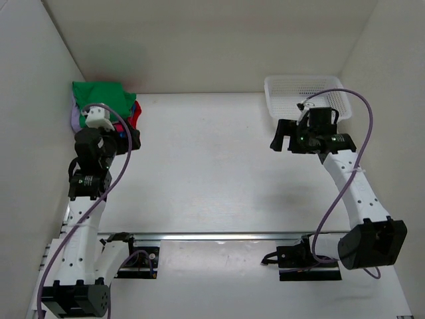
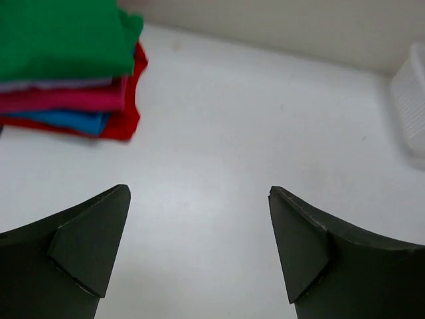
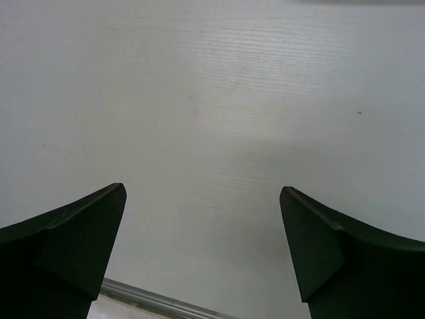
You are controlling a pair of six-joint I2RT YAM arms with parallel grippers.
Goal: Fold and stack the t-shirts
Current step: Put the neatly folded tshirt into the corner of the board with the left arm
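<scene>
The t-shirts lie folded in a stack in the far left corner of the table. In the left wrist view the bright green shirt is on top. Under it show a thin lavender edge, a pink-red layer, a blue one and a red one. My left gripper hangs by the near right corner of the stack, open, with only bare table between its fingers. Over the right part of the table, near the basket, my right gripper is open and holds nothing.
A white mesh basket stands at the back right, just behind the right gripper. White walls close in the table on the left, back and right. A metal rail runs across the near edge.
</scene>
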